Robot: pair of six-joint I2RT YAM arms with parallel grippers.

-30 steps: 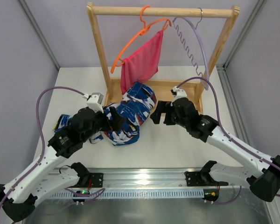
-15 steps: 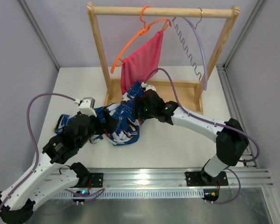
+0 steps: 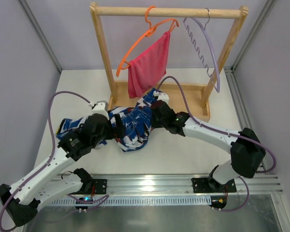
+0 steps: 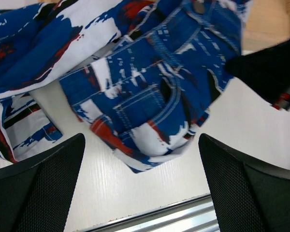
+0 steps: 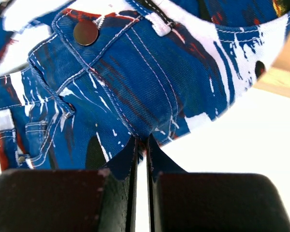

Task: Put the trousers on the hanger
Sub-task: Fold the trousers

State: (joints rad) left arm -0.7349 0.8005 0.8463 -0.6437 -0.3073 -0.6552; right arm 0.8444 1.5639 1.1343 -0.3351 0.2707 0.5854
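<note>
Because the soft trousers (image 3: 130, 128) with the busy blue, white, red and black print lay crumpled on the white tabletop (image 3: 183, 150), well below the thin lilac wavy-barred hanger (image 3: 210, 48) at the far right of the wooden rail (image 3: 169, 10), the right gripper (image 5: 141, 143) was pinched shut on a fold beside the waistband button (image 5: 85, 32), apparently to lift it, while the left gripper (image 4: 142, 193) hovered wide open over the pocket (image 4: 150, 104), holding nothing.
</note>
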